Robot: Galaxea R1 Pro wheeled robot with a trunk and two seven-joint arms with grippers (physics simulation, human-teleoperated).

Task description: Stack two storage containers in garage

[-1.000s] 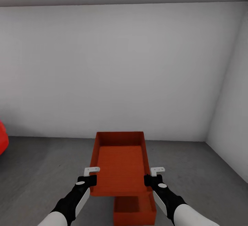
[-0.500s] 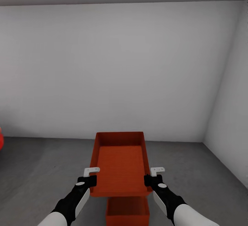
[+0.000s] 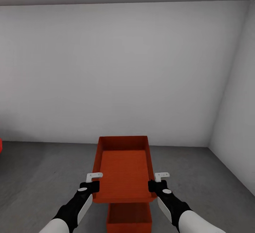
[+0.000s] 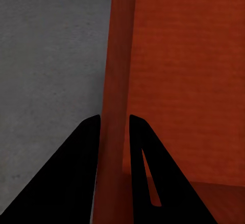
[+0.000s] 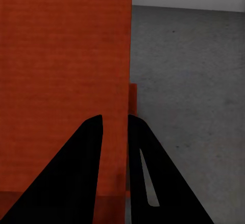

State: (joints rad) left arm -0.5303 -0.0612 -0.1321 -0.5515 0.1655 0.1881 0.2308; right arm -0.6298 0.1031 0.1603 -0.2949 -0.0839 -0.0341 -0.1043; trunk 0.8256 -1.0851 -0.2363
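Nearest you, the lower storage container [image 3: 129,218] sits on the dark grey floor [image 3: 42,176], and over the last second it has slid leftward in the head view until it lies almost squarely beneath the one you carry. Your left gripper [image 3: 94,182] and right gripper [image 3: 157,182] each pinch a side wall of the raised storage container [image 3: 124,169]. With the garage's pale wall [image 3: 120,73] beyond, that alignment suggests you can lower straight down.

left gripper [image 3: 95,177]: clamped | right gripper [image 3: 160,176]: clamped | arms forward, level
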